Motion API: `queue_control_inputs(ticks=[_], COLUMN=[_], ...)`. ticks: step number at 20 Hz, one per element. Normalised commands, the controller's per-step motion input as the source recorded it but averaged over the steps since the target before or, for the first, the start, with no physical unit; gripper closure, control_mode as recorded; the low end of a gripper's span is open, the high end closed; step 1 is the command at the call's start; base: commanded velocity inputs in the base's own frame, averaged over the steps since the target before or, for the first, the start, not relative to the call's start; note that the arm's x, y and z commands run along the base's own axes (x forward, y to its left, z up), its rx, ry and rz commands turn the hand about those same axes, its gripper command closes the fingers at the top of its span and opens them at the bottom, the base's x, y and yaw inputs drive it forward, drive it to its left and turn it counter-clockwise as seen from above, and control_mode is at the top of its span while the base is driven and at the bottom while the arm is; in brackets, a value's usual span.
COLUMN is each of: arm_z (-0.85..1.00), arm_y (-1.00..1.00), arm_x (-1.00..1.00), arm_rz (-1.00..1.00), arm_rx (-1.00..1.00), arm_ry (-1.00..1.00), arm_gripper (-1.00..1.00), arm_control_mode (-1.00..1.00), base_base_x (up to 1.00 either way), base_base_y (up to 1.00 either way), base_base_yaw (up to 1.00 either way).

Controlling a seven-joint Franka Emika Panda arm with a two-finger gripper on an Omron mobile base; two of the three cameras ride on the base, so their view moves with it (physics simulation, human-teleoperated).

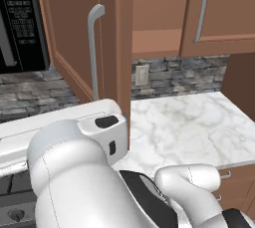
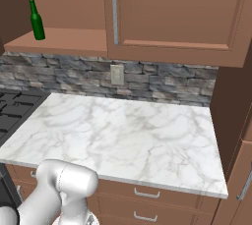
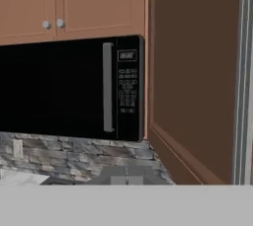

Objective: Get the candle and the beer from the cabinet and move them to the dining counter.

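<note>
Right base view: beer [image 2: 36, 21] at shelf edge

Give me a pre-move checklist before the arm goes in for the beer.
1. Cabinet open: ok, one door swung out edge-on in the left base view, shelf exposed.
2. Beer located: ok, upright on the inner shelf near its left end in the right base view.
3. Candle located: cannot tell, not found on the visible shelf.
4. Gripper empty: ok, shut, and the beer stands untouched on the shelf.
5. Gripper aimed at shelf: not ok, the hand view faces the microwave and the open door's face.
6. Worktop below the shelf free of obstacles: ok.
</note>
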Motion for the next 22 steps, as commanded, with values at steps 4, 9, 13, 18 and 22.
queue_control_inputs(ticks=[4,9,13,18,22], arm_z=[0.00,0.00,0.01,0.00,0.00], arm_y=[0.29,0.13,-0.44,-0.80,-0.99], arm_x=[-0.14,-0.27,-0.76,-0.46,-0.38], arm_rz=[0.01,0.01,0.03,0.04,0.07], arm_rx=[0.00,0.00,0.00,0.00,0.01], arm_ry=[0.00,0.00,0.00,0.00,0.00], arm_gripper=[1.00,1.00,1.00,1.00,1.00], arm_control_mode=[-1.00,-1.00,-1.00,-1.00,-1.00], base_base_x=[0.00,0.00,0.00,0.00,0.00], base_base_y=[0.00,0.00,0.00,0.00,0.00], base_base_yaw=[0.00,0.00,0.00,0.00,0.00])
